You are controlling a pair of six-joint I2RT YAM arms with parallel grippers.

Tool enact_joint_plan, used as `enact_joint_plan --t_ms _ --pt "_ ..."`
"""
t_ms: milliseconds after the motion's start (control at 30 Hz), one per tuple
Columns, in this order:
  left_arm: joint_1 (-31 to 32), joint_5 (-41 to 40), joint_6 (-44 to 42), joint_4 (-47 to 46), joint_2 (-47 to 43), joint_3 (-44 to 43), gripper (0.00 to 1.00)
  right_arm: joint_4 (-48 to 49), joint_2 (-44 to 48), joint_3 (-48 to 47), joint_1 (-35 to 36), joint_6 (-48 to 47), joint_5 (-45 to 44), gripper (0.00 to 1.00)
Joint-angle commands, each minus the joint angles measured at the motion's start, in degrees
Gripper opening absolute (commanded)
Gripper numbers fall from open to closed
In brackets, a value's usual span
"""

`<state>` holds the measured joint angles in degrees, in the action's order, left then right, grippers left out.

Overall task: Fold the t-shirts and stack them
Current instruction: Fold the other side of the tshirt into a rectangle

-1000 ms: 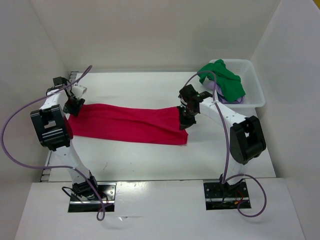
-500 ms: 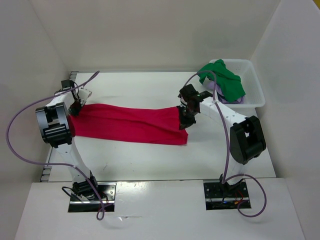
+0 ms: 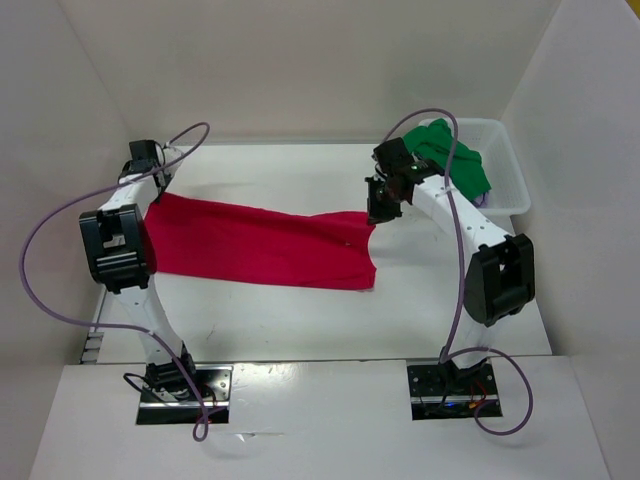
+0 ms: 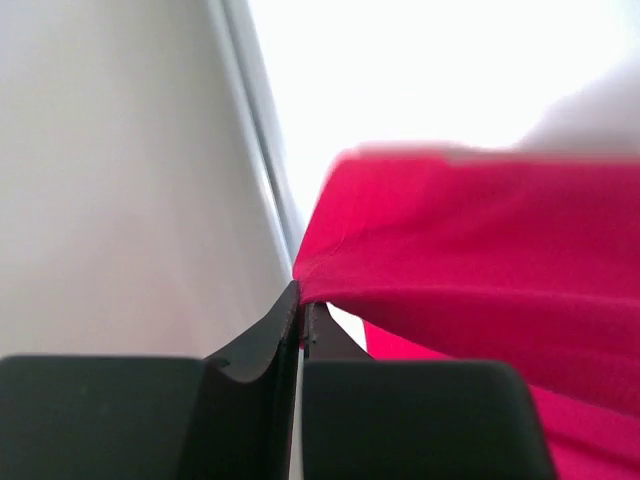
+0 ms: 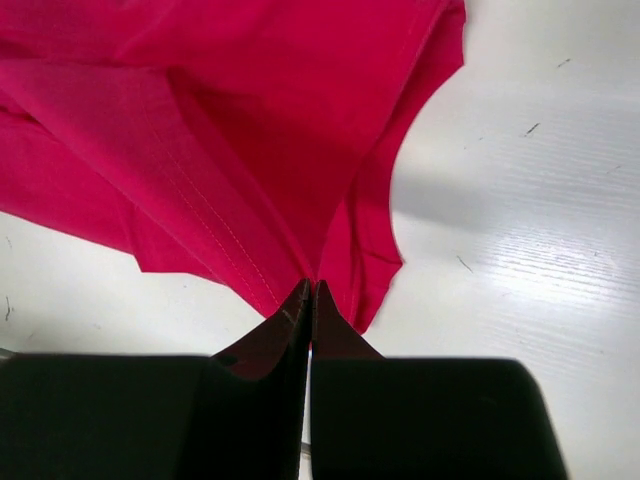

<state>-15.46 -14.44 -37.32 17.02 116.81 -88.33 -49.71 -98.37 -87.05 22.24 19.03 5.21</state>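
The left gripper (image 4: 303, 305), wide a sec ago, is now being shut on the left edge of the red t-shirt (image 3: 260, 245); the right gripper (image 5: 309, 290) is being kept clamped on the opp. edge. The shirt is being stretched betw. them over the table (image 3: 300, 315), prob. for a fold.

A plain bright red t-shirt (image 3: 260, 245), stitched in a lighter red, is seen between the black-fingered left gripper (image 4: 301, 300) and right gripper (image 5: 310, 288). Behind the right gripper, a plain green t-shirt (image 3: 455, 165) is seen in a white basket (image 3: 512, 185). The table (image 3: 300, 320) is white, flecked with dark specks.
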Motion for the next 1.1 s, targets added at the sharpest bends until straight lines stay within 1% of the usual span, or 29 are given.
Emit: enact_joint_plan --t_ms 0,67,133,233,367,433,533,567,700,767,833,900,1033,1067 --pt "2.0 -3.3 -1.5 -8.8 -2.5 -2.3 0.0 -2.1 1.4 -2.0 -0.4 0.6 -1.3 0.0" --pt "3.3 -4.2 -2.7 -11.4 -0.5 -2.8 0.0 -0.4 1.4 -0.7 -0.4 1.1 -0.7 0.0" --pt "3.3 -5.4 -3.3 -13.4 0.6 -2.8 0.0 0.4 1.4 -0.7 -0.4 1.6 -0.7 0.0" --pt "3.3 -6.0 -3.3 -13.9 2.8 -5.8 0.0 1.0 1.4 -0.7 -0.4 2.2 -0.7 0.0" --pt "3.3 -6.0 -4.4 -15.2 2.8 -6.4 0.0 1.0 1.9 -1.2 -0.4 2.7 0.4 0.0" --pt "3.3 -6.0 -5.6 -15.2 1.9 -4.8 0.0 0.5 2.5 0.2 -0.4 2.7 1.5 0.0" --pt "3.3 -5.3 -8.6 -15.2 -1.1 0.9 0.0 0.5 4.1 4.0 0.6 3.3 4.3 0.0" --pt "3.3 -5.3 -9.5 -15.8 -1.8 4.6 0.0 0.5 4.8 4.8 1.1 3.3 5.1 0.0" --pt "1.7 -5.3 -12.9 -15.8 -5.1 11.8 0.0 -0.6 4.8 7.9 4.9 4.0 6.5 0.0" --pt "1.0 -5.9 -14.4 -15.8 -6.5 13.8 0.0 -0.6 4.8 9.5 5.4 4.0 6.5 0.0" --pt "0.4 -6.5 -14.9 -15.2 -6.5 15.7 0.0 -0.6 4.8 10.6 5.4 4.0 7.1 0.0" --pt "-0.2 -7.9 -17.2 -15.2 -6.0 17.0 0.0 -0.6 4.8 11.4 5.4 4.0 7.1 0.0" --pt "-0.7 -9.0 -17.8 -15.2 -4.6 17.5 0.0 0.0 4.8 12.5 5.4 4.5 7.6 0.0" --pt "-0.7 -9.0 -16.5 -14.1 -4.6 17.5 0.0 0.0 4.8 12.5 5.4 4.5 7.6 0.0"
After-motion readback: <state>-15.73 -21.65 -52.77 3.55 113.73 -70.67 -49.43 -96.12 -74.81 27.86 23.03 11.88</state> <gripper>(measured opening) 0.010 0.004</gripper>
